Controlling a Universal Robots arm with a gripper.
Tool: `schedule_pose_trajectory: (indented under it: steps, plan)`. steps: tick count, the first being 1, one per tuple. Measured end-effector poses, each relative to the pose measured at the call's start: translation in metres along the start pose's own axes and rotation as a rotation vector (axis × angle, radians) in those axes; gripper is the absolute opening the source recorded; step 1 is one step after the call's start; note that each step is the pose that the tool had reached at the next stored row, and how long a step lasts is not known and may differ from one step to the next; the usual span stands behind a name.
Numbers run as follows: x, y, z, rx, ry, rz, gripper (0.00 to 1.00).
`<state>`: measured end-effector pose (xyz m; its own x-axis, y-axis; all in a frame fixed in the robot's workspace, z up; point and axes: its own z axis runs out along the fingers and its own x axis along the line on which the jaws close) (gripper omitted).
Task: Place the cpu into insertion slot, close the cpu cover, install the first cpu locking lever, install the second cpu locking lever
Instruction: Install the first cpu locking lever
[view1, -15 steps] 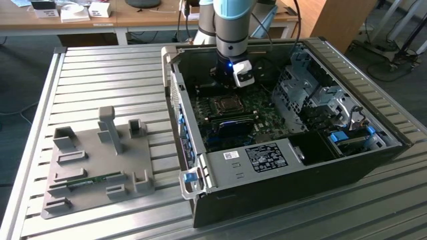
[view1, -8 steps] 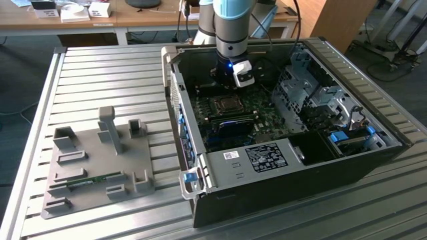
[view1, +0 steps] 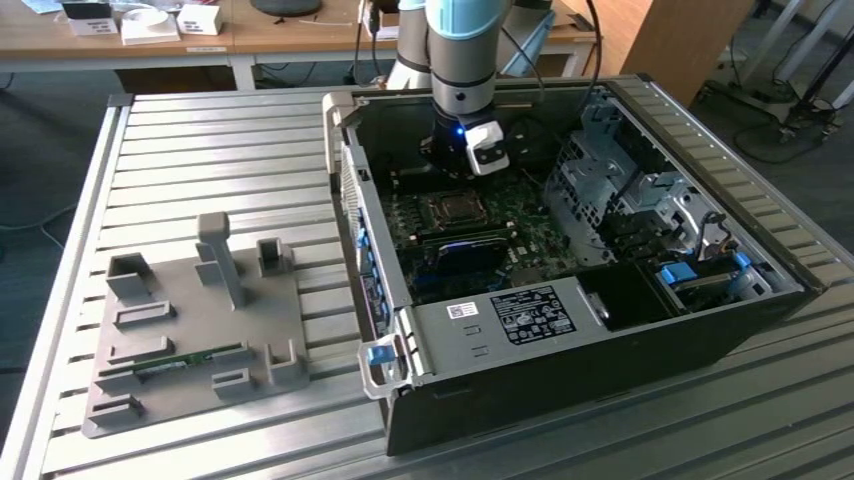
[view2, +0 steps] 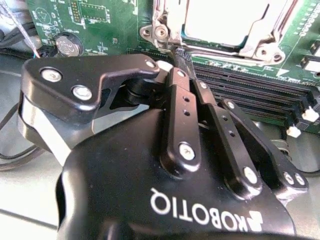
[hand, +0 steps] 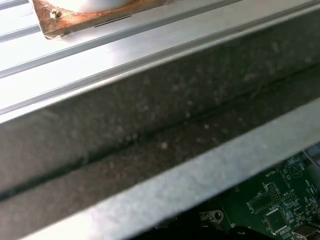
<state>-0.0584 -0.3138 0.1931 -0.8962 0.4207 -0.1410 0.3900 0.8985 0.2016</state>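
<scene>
CPU (view2: 227, 20): sitting in the insertion slot (view1: 453, 209) on the green motherboard (view2: 100, 25); in the second wrist view its pale silvery top shows through the window of the cpu cover (view2: 260, 42), which lies flat over it.

Lever: a thin metal rod (view2: 170, 35) runs along one edge of the cover frame, right by the fingertips. Can't tell if it's latched.

Gripper (view2: 179, 56): black two-finger unit, down inside the open computer case (view1: 747, 230) just above the socket corner. The fingers (view2: 181, 107) look pinched nearly together at the tips, and I honestly can't tell whether they've got hold of that rod or are just touching it.

Arm: grey and light blue, coming straight down into the case in the exterior view.

Memory slots (view2: 250, 95): long black ones, just beside the socket.

Worktop (view1: 187, 170): ribbed aluminium slats, pale grey; the case lies on its side on it with the side panel off.

Fixture (view1: 194, 320): grey moulded tray with upright posts and pockets, on the exterior view's left of the case, a green memory stick (view1: 174, 362) lying in one groove.

Room: wooden desk (view1: 174, 45) behind with small white boxes on it, cables trailing on a grey floor at the far corner.

First wrist view: case wall edge close up, worktop slats beyond it, a bit of green board in the corner.
</scene>
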Motion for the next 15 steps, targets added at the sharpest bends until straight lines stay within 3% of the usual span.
schedule_pose_trajectory:
  steps: [11,15]
  plan:
    - [0.0001,0.0002,-0.0011,-0.0047,0.0020,0.001,0.11]
    - [-0.0008,0.0014,-0.0070,-0.0048,0.0022,0.001,0.11]
